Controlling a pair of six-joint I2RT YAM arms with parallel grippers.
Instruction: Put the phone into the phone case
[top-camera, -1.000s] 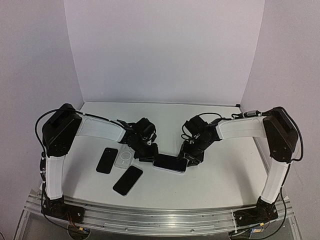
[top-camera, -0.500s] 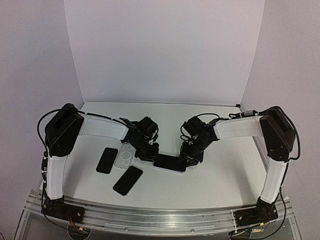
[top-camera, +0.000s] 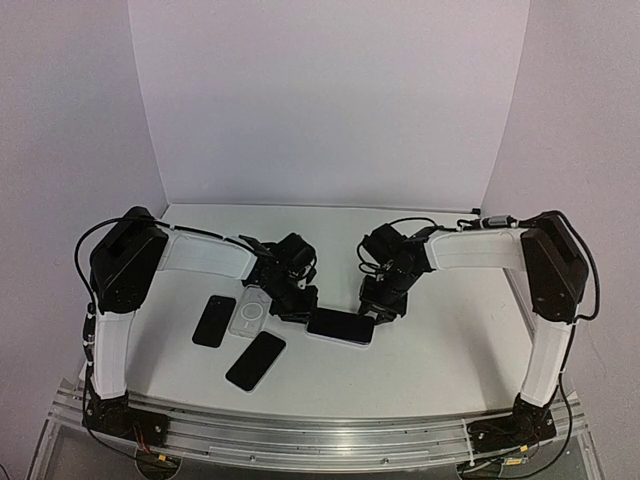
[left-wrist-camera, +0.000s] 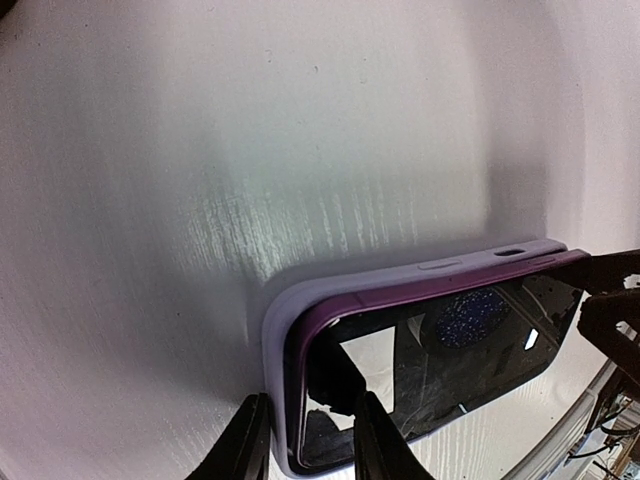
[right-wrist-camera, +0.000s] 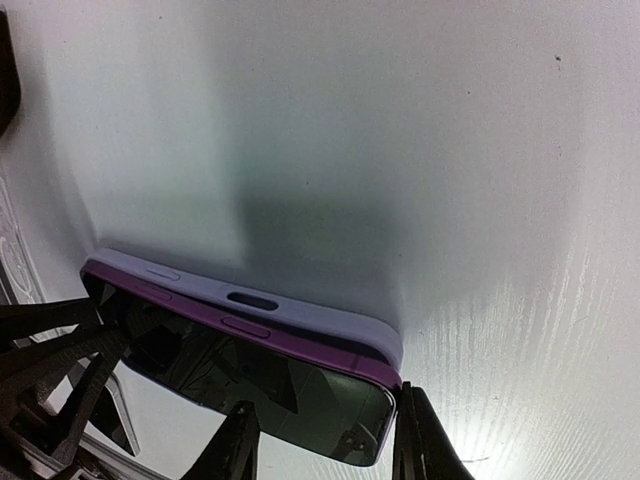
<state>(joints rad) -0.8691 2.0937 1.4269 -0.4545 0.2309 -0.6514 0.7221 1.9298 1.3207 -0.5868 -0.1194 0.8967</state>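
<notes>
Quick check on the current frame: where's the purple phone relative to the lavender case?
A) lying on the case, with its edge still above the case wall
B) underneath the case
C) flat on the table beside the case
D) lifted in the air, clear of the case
A: both wrist views show the purple phone lying on the lavender case, with its purple side edge stacked above the case wall rather than sunk flush.

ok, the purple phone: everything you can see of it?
The purple phone lies flat, screen up, on the white table: dark glass, purple frame with side buttons. It rests in the lavender case but not fully seated; its long edge rides above the case wall. Left fingers and right fingers straddle opposite ends; contact unclear.
</notes>
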